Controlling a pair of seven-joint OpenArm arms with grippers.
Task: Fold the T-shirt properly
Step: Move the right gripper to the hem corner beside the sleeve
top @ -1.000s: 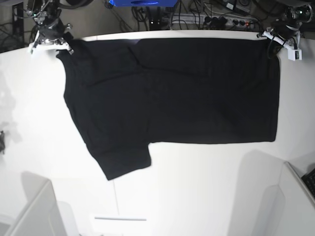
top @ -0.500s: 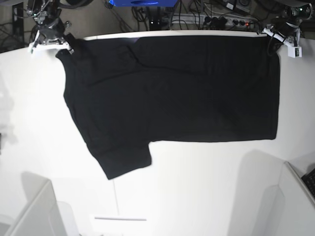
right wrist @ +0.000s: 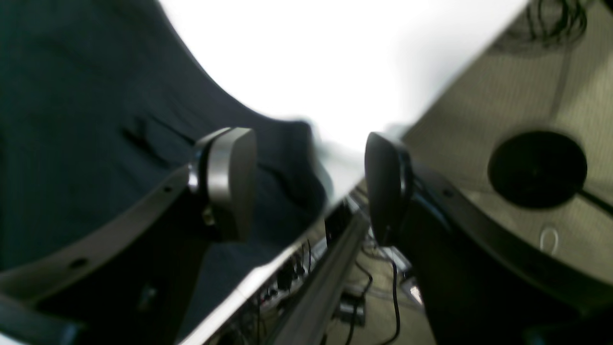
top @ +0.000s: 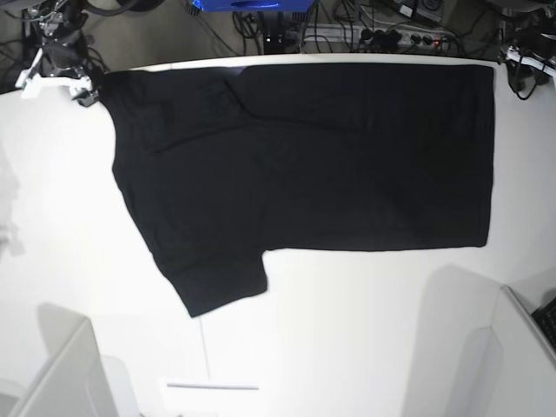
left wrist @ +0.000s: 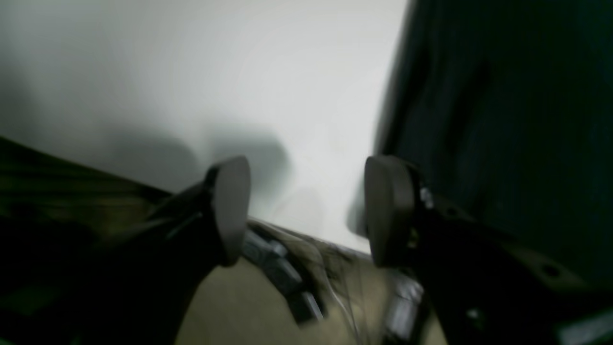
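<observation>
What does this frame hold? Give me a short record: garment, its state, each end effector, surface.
garment: black T-shirt
state: lying flat, one sleeve pointing toward the near edge, plain side showing
left end effector: open, empty, beside the shirt's edge
right end effector: open, empty, at the shirt's far corner
surface: white table

A white table (top: 347, 330) fills most of the base view. At 12 o'clock, beyond its far edge, cables (top: 382, 30) clutter the floor (top: 165, 39).
</observation>
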